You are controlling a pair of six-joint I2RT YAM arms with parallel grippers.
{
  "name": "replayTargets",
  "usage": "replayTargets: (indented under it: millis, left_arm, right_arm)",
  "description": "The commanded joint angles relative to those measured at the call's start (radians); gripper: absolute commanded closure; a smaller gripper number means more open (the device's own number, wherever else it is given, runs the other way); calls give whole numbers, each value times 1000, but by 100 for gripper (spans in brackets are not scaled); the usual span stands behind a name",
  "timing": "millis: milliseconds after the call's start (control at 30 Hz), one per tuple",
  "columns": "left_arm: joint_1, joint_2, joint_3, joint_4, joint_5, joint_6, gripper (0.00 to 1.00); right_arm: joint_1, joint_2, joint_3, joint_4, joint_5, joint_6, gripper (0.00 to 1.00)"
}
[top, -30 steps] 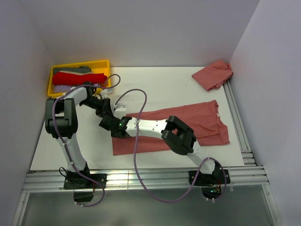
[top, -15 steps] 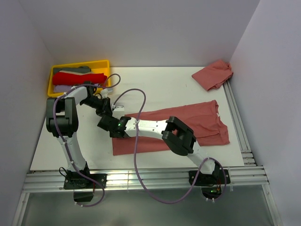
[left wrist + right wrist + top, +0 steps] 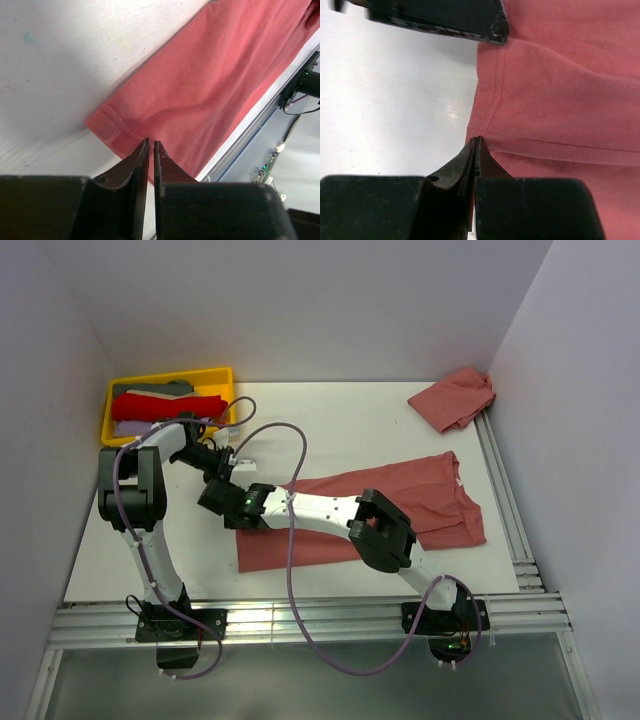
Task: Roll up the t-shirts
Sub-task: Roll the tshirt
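The t-shirt [image 3: 440,502] being worked on is salmon-red. It lies flat on the white worktop [image 3: 360,430], folded into a long strip. The strip runs from left to right, and its right end sits a little farther back than its left end.

Both claws are at the left short end of the strip, close beside each other. The left claw [image 3: 151,142] has its tips right at the stitched hem, near a corner of the cloth. Its two fingers are almost together, with only a thin slit between them. I cannot tell if any cloth is nipped in that slit. The right claw [image 3: 476,139] is clenched tight. Its tips touch the shirt's edge where one layer lies on another. I cannot tell if it has caught any cloth either.

From both claws, the whole shirt stretches away to the right. So I think the roll has to start at this left end and go to the right, the long way of the strip. No roll shows yet. The left arm [image 3: 130,500] stands on this side, so it is nearer. The right arm [image 3: 385,532] has to reach across over the shirt to get here.

A second t-shirt [image 3: 455,398] lies folded in the far right corner, well apart. A yellow tray [image 3: 170,374] in the far left corner holds rolled clothes [image 3: 165,405].
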Motion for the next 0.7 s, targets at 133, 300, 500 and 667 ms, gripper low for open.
replayTargets:
  millis: [133, 300, 500, 667]
  left_arm:
    - [6, 0, 16, 39, -36, 1, 74]
    - [18, -2, 14, 64, -46, -7, 64]
    - [56, 7, 27, 57, -41, -2, 57]
    - [79, 23, 36, 25, -13, 42, 53]
  right_arm:
    - [12, -10, -10, -3, -19, 26, 88]
    - [13, -43, -60, 8, -9, 32, 70]
    - [18, -82, -68, -17, 39, 46, 61]
    - [28, -137, -96, -21, 76, 72, 61]
